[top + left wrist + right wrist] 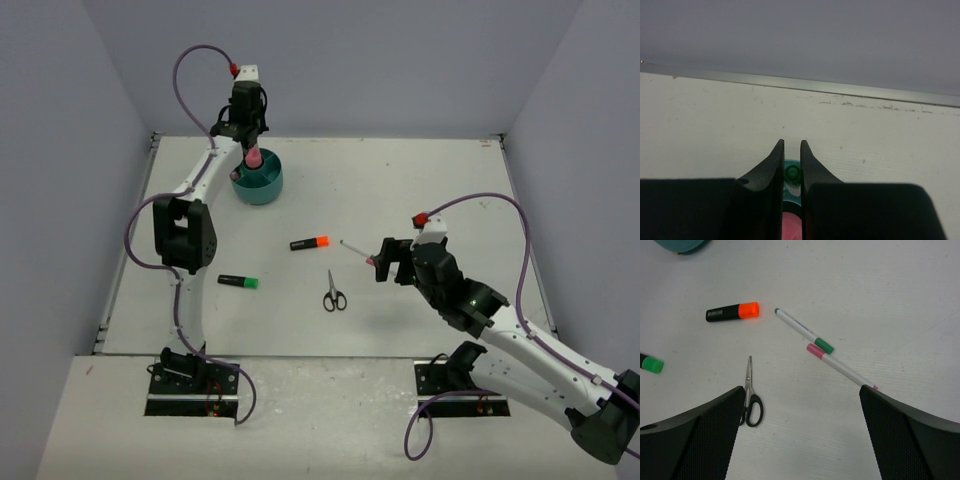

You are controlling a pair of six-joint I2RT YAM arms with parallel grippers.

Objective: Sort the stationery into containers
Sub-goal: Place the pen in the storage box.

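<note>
The round teal organiser (262, 186) stands at the far left of the table. My left gripper (249, 146) hangs straight over it, jaws almost together on a thin green-ended marker, above a pink tube (253, 158) that stands in the organiser. In the left wrist view the marker's green end fills the narrow gap of my left gripper (792, 145); the pink tube and the teal rim (791, 195) show beyond it. My right gripper (378, 262) is wide open and empty over the table (801, 390). Below it lie black-handled scissors (750, 395), a pink-capped white pen (840, 367) and a green-capped white pen (802, 330).
An orange-capped black highlighter (310, 243) lies mid-table and shows in the right wrist view (733, 312). A green-capped one (238, 282) lies to its near left. The scissors (334, 293) lie near the table's middle. Grey walls enclose the table on three sides.
</note>
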